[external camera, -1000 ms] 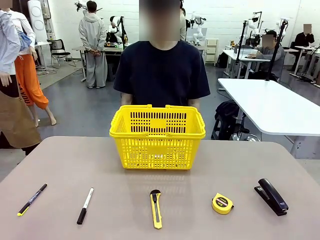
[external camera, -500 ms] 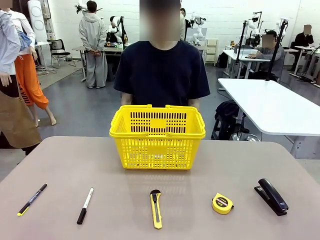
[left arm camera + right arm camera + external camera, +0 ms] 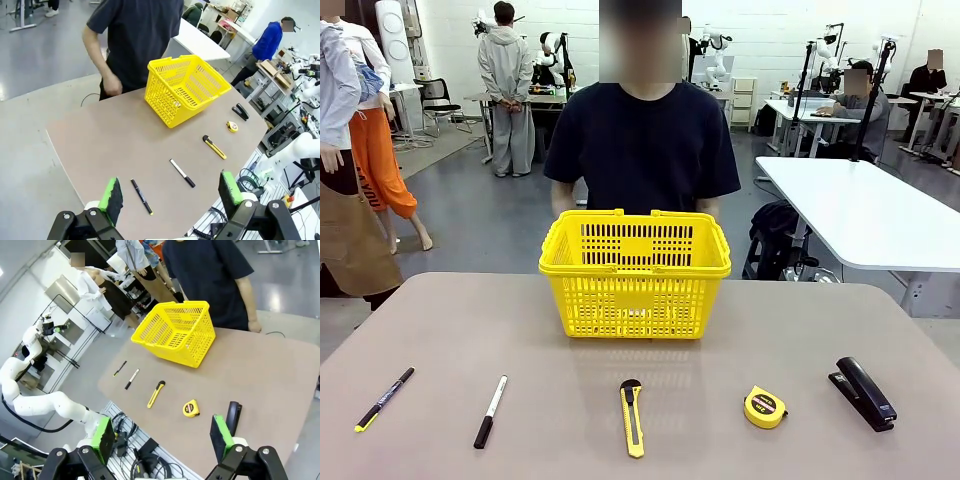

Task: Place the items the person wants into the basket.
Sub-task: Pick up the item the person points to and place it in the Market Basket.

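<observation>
Along the near edge of the counter [image 3: 450, 320] five tools lie in one row: one pen [image 3: 384, 398], one marker [image 3: 490, 411], one knife [image 3: 632, 418], one tape measure [image 3: 764, 407] and one stapler [image 3: 863, 393]. The long ones point roughly toward the one basket [image 3: 635, 272] beyond. My left hand [image 3: 170, 187] and right hand [image 3: 162, 436] hang high above, fingers wide apart, empty. Pen and marker lie nearer my left (the knife sits midway). The person [image 3: 642, 140] stands behind the basket and signals no choice that I can see.

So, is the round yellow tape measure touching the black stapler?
Apart. The front view shows a strip of beige table between the round yellow tape measure and the black stapler.
</observation>
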Motion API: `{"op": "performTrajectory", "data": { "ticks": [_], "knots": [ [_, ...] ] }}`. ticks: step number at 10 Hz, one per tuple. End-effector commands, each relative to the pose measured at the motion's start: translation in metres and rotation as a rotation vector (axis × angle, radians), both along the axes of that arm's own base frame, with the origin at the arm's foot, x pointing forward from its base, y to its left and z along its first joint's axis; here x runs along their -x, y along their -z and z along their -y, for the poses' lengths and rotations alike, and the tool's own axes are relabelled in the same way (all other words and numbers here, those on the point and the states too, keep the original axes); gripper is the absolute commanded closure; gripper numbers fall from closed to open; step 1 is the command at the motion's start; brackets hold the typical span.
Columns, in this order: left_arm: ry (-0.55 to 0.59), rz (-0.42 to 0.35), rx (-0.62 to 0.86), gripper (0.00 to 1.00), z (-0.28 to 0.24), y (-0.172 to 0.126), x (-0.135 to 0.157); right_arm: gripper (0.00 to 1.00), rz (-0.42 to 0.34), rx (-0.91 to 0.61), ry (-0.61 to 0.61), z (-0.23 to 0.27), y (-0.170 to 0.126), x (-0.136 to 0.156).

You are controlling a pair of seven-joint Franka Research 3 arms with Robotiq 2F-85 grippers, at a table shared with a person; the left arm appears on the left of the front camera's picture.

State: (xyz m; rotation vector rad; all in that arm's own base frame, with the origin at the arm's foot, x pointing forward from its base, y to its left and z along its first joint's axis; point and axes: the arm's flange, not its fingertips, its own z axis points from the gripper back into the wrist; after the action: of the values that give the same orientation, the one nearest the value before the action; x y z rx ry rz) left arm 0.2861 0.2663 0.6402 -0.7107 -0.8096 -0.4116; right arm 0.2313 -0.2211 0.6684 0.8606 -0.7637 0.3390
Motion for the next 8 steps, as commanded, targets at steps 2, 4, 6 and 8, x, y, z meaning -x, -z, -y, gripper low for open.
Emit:
{"op": "performTrajectory", "data": {
  "ticks": [2,4,6,8],
  "knots": [
    [0.018,0.026,0.003,0.00,0.0006,0.0007,0.0001,0.00,0.012,-0.017,-0.015,-0.0005,-0.0014,-0.0002],
    [0.018,0.026,0.003,0.00,0.0006,0.0007,0.0001,0.00,0.012,-0.017,-0.015,-0.0005,-0.0014,-0.0002],
    [0.018,0.026,0.003,0.00,0.0006,0.0007,0.0001,0.00,0.012,-0.017,-0.015,-0.0005,-0.0014,-0.0002],
    [0.018,0.026,0.003,0.00,0.0006,0.0007,0.0001,0.00,0.012,-0.017,-0.015,-0.0005,-0.0014,-0.0002]
  ]
}}
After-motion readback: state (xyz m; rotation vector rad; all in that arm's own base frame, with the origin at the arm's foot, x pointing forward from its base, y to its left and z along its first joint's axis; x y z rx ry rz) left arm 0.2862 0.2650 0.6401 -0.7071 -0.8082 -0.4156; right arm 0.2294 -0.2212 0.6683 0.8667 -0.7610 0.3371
